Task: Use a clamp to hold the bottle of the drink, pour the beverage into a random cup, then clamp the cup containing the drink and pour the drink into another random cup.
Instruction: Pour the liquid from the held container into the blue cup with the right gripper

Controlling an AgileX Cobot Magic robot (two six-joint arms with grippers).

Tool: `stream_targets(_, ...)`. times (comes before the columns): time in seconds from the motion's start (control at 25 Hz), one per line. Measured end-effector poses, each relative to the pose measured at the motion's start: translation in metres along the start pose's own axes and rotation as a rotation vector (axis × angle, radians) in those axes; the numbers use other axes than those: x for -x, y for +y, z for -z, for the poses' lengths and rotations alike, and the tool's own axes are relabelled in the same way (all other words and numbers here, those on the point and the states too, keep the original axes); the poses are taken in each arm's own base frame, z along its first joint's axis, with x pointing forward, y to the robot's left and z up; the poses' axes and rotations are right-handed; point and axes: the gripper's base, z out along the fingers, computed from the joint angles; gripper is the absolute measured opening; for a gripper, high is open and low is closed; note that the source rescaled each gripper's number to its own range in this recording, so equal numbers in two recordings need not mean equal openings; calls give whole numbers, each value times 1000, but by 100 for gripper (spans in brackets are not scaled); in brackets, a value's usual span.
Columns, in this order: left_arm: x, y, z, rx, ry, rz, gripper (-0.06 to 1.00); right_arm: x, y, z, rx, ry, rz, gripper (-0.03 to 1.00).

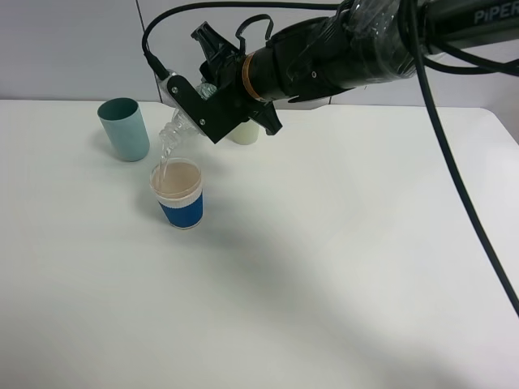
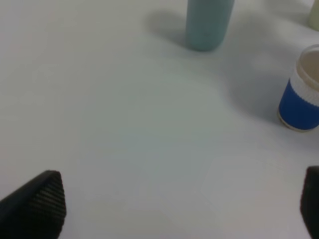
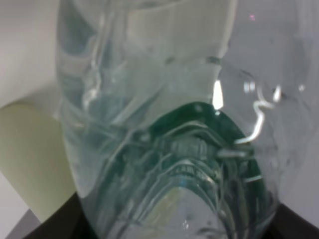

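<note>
Bottle (image 1: 172, 138) above cup (image 1: 180, 194); left tumbler (image 1: 124, 130) and right tumbler (image 1: 243, 134) behind it, on table (image 1: 340, 259).

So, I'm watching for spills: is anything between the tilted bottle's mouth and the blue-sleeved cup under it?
Nothing visible. The bottle tips just above the blue-sleeved cup, and the beverage falls straight into its open mouth. The teal tumbler and the pale yellow-green tumbler stand apart, off that path.

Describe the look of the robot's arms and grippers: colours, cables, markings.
The right arm is black, wrapped in shiny clear film, with an orange ring at the wrist, white PiPER lettering and loose black cables. The right gripper is black with a pale metal bracket. Of the left gripper only two black fingers with ribbed pads show.
</note>
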Motion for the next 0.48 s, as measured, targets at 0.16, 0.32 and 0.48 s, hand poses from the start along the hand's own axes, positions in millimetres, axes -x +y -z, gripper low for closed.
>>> stream_targets(0.16, 0, 0, 0, 0, 0, 0, 85, 0, 0, 0, -2, 1, 25, 0)
stream_targets(0.32, 0, 0, 0, 0, 0, 0, 85, -3, 1, 0, 11, 30, 28, 0)
stream_targets(0.48, 0, 0, 0, 0, 0, 0, 85, -7, 3, 0, 32, 73, 29, 0)
